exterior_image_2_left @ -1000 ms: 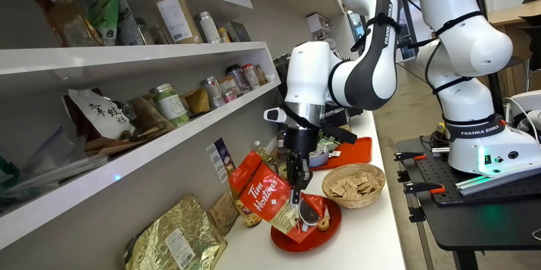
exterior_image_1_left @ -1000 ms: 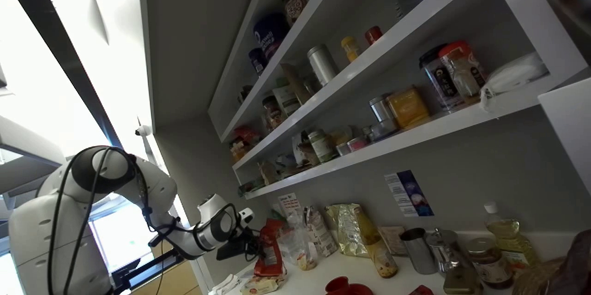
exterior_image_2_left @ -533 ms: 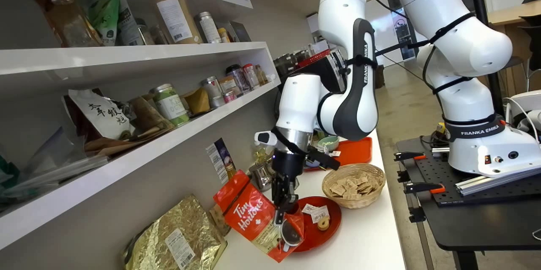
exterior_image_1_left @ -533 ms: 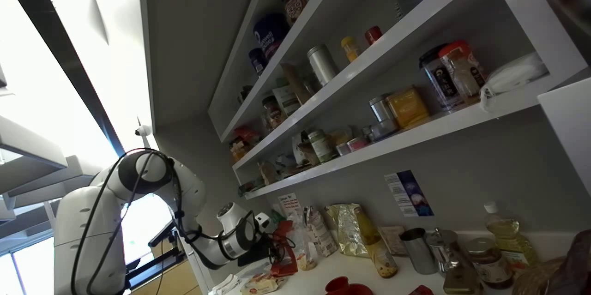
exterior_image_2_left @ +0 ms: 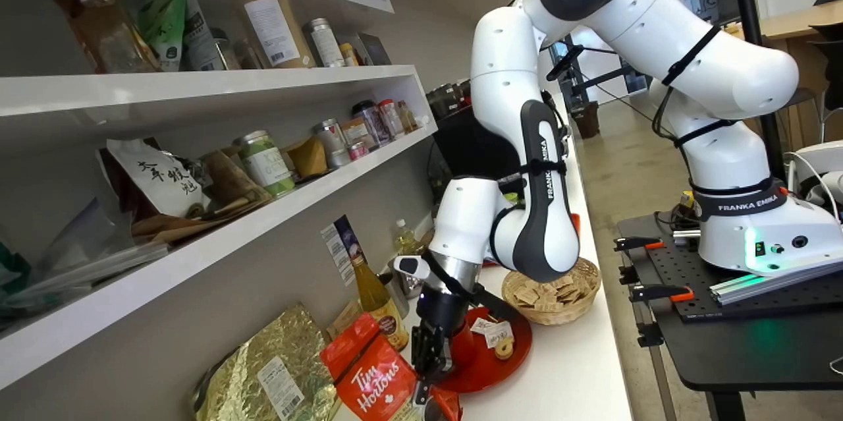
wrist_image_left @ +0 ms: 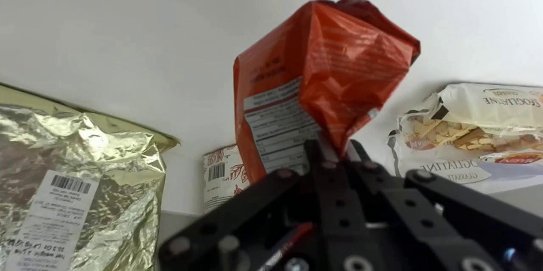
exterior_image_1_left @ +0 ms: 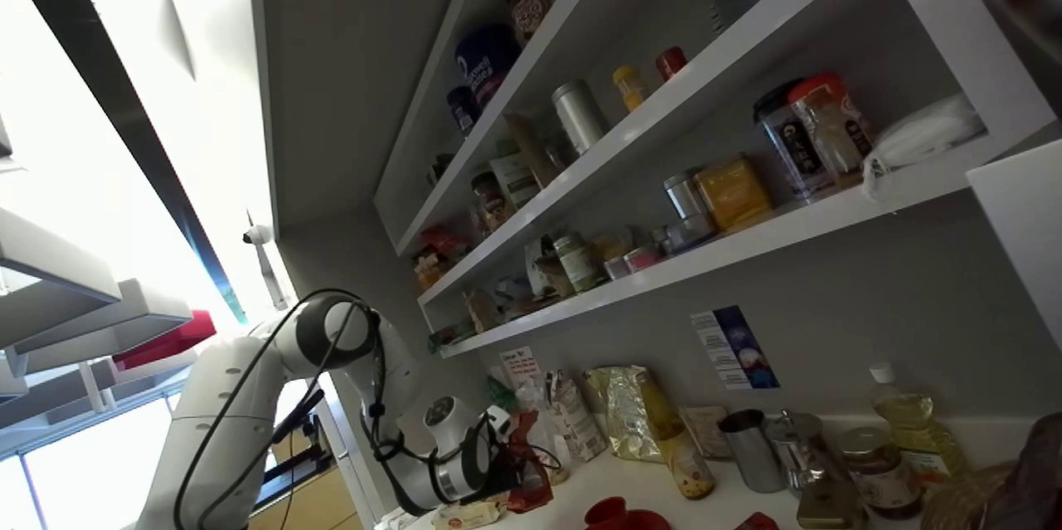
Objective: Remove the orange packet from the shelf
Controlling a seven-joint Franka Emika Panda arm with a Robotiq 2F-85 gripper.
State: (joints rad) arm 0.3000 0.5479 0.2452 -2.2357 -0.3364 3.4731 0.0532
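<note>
One orange packet, marked "Tim Hortons" in white, is recorded off the shelf and held in the gripper. The jaws are clenched on a folded edge of it, as the wrist view confirms. The packet is tilted and sits lower than the shelf, over the white tabletop; whether its base touches that surface cannot be told. In an exterior view it appears between a gold foil bag and a red plate. The plate bears a ring-shaped biscuit and white paper slips. A yellow bottle stands behind the packet as seen from that camera. Near the plate is a wicker basket holding pale flat pieces. In the wrist view, a pale bag printed "Sfogliatine" lies on the tabletop, apart from the packet. Among the goods on the shelf are a green jar with a pale label and a silver tin. The white arm is bent, its wrist low over the tabletop.
</note>
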